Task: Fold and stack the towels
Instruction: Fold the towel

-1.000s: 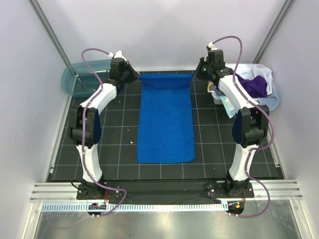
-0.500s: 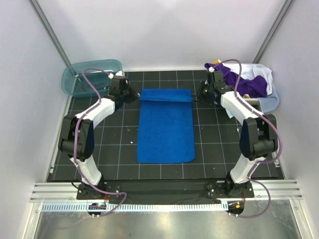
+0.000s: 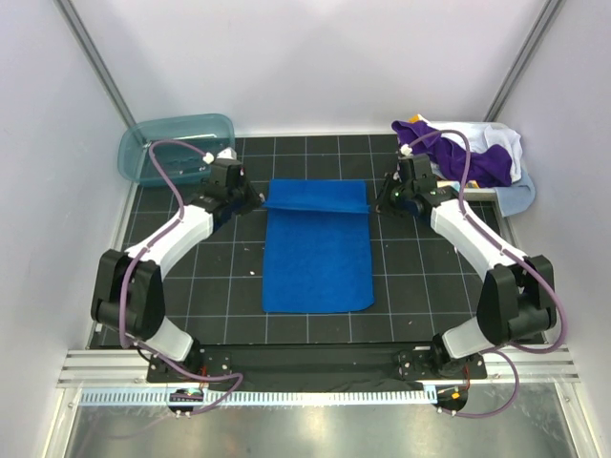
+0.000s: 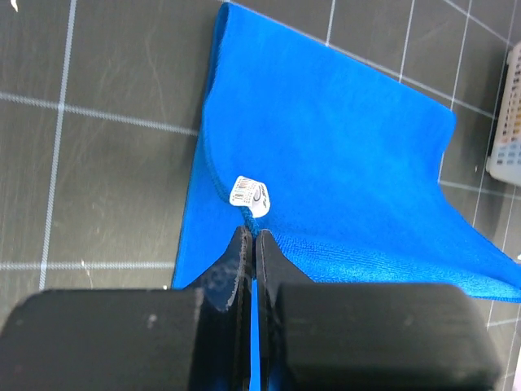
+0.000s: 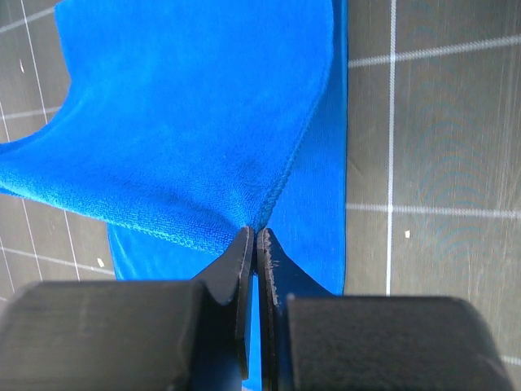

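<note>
The royal blue towel (image 3: 317,253) lies lengthwise in the middle of the black mat (image 3: 220,277). Its near end is flat, and its far end is lifted and turned back over itself in a loose band across the width.

The left gripper (image 4: 251,236) is clamped on the far left corner of that raised edge. The right gripper (image 5: 254,236) is clamped on the far right corner. On both, the black fingers are pressed almost together with only the cloth between them.

Both arms reach forward and low, with their elbows swung out toward the table's sides. The forearms angle inward, so the two wrists face each other across the towel.

The cloth is a plush, short-looped weave with a stitched hem, and it sags in a soft curve between the two grips. A small white printed label (image 4: 251,195) sits just beside the left fingertips. The fingers are matte black and wedge-shaped. The mat is dark, with thin pale grid lines.

A teal translucent tub (image 3: 172,143) with rounded corners stands at the far left corner. At the far right, a purple towel (image 3: 468,157), a white towel (image 3: 501,143) and a light blue towel (image 3: 520,198) lie heaped. Part of a white perforated basket (image 4: 509,122) shows at the edge of the left wrist view.
</note>
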You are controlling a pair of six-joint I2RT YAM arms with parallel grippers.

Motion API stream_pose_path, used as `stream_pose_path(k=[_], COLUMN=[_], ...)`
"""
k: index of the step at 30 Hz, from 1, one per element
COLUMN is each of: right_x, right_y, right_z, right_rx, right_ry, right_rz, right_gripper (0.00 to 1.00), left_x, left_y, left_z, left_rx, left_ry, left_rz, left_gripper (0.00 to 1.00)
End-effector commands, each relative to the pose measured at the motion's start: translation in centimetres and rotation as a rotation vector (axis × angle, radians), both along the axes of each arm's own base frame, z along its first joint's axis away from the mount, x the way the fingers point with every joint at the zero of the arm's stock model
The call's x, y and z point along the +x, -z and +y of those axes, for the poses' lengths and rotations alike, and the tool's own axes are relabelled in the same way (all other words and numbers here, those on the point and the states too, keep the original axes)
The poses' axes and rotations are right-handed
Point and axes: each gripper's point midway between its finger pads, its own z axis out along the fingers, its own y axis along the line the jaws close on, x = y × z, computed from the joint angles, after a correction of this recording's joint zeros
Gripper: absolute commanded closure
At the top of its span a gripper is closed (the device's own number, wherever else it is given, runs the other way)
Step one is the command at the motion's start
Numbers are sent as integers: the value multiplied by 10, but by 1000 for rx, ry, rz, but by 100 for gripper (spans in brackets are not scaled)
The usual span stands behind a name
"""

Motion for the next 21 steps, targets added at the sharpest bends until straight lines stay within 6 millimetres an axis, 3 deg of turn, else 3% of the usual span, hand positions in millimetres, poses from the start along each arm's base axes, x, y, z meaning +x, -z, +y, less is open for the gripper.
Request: stream_pose_path(k=[1, 11, 21], right_x=[-13, -42, -66], right_y=[-11, -14, 10], right_z=[-7, 1, -3], right_rx=[-30, -49, -68], right_ry=[21, -8, -3], right_rz=[-24, -25, 27], right_gripper=[99, 99, 99], left_x=[-14, -38, -57], left_y=[-14, -17, -6], left_z=[7, -7, -4], left_rx=[23, 39, 48], left_ry=[-17, 29, 25], left_rz=[-25, -9, 22], left_gripper=[100, 100, 100])
